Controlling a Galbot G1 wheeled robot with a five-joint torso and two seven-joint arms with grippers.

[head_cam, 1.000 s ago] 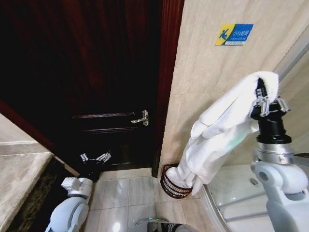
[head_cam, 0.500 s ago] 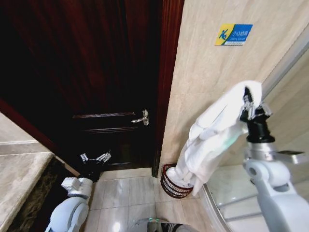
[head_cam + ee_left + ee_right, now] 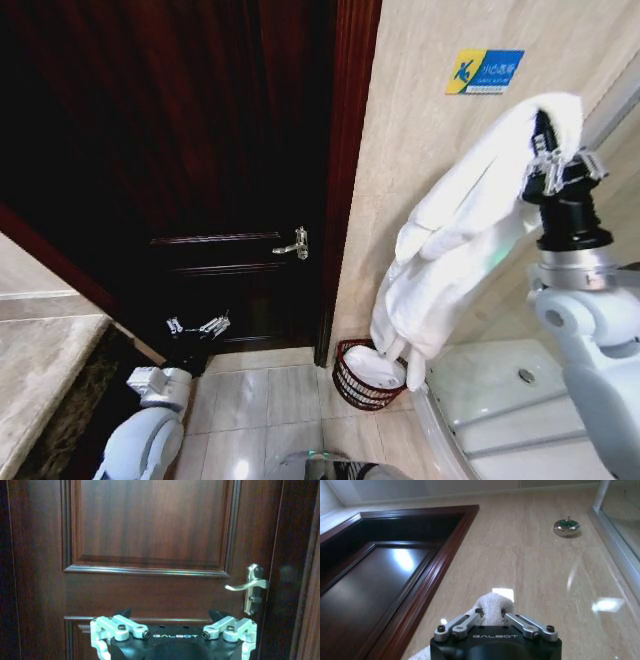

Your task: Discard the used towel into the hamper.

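Observation:
A white towel (image 3: 450, 250) hangs in a long fold from my right gripper (image 3: 556, 152), which is raised high by the beige wall and shut on the towel's top end. The towel's lower end hangs at the right rim of the hamper (image 3: 345, 386), a small reddish-brown wicker basket on the floor beside the door frame. In the right wrist view the fingers of the right gripper (image 3: 490, 612) pinch a tuft of towel (image 3: 493, 600). My left gripper (image 3: 198, 327) is parked low in front of the dark door. Its wrist view shows the left gripper (image 3: 170, 615) open.
A dark wooden door with a silver lever handle (image 3: 292, 243) fills the left. A blue and yellow sign (image 3: 484, 70) hangs on the tiled wall. A white shower tray (image 3: 500, 400) lies at the right, a marble counter (image 3: 40, 370) at the left, and tile floor (image 3: 260, 400) lies between them.
My right gripper dipped and then rose again, now higher and farther right. The towel was lifted with it and hangs stretched longer over the hamper. The left arm has not moved.

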